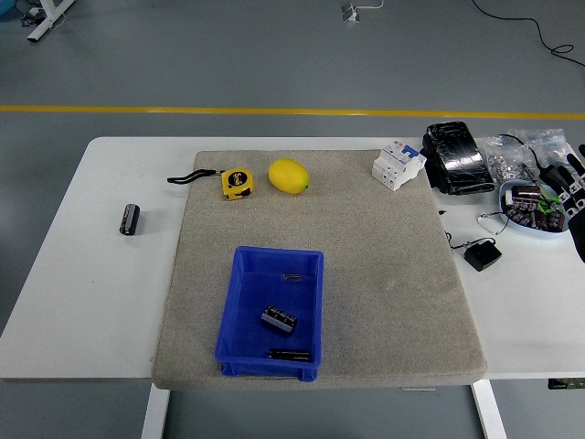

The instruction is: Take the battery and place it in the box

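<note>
Grey mat (82,302): battery (280,319) lies in the box (271,312). Right robot hand (574,187), 3 o'clock edge, fingers spread, empty. Next grasp: approach slowly, centre fingers.

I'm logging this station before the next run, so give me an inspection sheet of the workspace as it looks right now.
Surface: white table with a grey mat over its middle.
Job's things: blue box near the mat's front edge, holding a black battery; another battery on bare table, left.
Clutter: yellow tape measure, lemon, white circuit breaker, black wrapped pack, bowl of parts, small black adapter.
Hands: right hand at the right edge, fingers spread; left nothing seen.
Cables: thin lead by the adapter.
Surroundings: grey floor, yellow line.
</note>
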`<action>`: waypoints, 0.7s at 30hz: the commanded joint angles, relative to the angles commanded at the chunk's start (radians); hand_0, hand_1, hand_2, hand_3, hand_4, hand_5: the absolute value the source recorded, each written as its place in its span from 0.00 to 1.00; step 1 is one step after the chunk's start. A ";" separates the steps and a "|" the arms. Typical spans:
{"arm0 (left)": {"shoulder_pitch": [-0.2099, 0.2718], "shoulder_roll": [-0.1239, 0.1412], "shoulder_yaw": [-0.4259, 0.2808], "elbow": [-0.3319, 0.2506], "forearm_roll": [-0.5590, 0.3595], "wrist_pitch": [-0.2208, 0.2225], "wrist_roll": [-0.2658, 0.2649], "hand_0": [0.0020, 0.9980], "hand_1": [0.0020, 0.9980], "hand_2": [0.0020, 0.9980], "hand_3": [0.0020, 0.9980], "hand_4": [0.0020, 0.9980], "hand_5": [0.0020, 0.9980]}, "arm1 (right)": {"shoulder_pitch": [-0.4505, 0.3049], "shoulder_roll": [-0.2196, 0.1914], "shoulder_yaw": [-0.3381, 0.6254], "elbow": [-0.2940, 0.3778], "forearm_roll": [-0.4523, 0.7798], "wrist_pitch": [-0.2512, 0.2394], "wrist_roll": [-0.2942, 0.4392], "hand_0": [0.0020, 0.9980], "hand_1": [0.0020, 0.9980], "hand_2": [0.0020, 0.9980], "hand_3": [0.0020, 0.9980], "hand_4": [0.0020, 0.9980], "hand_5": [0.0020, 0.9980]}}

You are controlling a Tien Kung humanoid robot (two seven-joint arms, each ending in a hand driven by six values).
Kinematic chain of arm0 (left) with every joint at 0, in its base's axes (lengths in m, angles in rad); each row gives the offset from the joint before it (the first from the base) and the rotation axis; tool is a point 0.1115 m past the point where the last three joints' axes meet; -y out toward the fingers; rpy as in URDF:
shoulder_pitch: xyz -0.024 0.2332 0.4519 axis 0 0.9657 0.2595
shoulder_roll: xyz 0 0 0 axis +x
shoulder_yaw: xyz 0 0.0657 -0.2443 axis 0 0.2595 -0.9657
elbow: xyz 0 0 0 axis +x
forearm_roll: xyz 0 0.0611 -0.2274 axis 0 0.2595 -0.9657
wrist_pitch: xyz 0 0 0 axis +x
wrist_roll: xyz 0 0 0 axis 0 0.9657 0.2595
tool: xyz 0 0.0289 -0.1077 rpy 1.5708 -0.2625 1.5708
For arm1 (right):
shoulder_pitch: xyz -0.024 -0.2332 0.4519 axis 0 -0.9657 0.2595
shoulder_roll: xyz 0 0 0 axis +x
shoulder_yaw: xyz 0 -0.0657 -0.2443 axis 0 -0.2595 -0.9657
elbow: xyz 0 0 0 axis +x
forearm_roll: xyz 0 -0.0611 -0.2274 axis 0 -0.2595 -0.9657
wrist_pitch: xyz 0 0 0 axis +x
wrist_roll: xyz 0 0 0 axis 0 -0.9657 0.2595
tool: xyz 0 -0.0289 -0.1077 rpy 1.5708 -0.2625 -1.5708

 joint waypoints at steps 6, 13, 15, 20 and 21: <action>-0.003 0.000 0.001 0.001 -0.002 0.000 -0.002 0.71 0.73 0.75 0.69 0.70 0.71 | -0.050 0.036 0.009 0.010 -0.011 0.008 0.032 1.00 0.94 0.95 1.00 1.00 1.00; -0.010 0.006 -0.018 -0.003 0.029 -0.005 0.009 0.71 0.72 0.75 0.69 0.70 0.71 | -0.077 0.069 0.008 0.010 -0.029 0.052 0.066 1.00 0.93 0.92 0.96 1.00 1.00; -0.009 0.007 -0.021 -0.004 0.037 -0.006 0.012 0.71 0.72 0.75 0.69 0.70 0.71 | -0.076 0.074 0.005 0.008 -0.042 0.058 0.067 1.00 0.93 0.92 0.96 1.00 1.00; -0.004 0.004 -0.040 -0.003 0.064 -0.007 0.024 0.71 0.72 0.75 0.69 0.70 0.71 | -0.072 0.088 -0.002 0.003 -0.060 0.064 0.057 1.00 0.93 0.92 0.96 1.00 1.00; -0.004 0.003 -0.044 -0.003 0.072 -0.008 0.027 0.71 0.72 0.75 0.69 0.70 0.71 | -0.072 0.092 -0.004 0.002 -0.059 0.064 0.057 1.00 0.93 0.92 0.96 1.00 1.00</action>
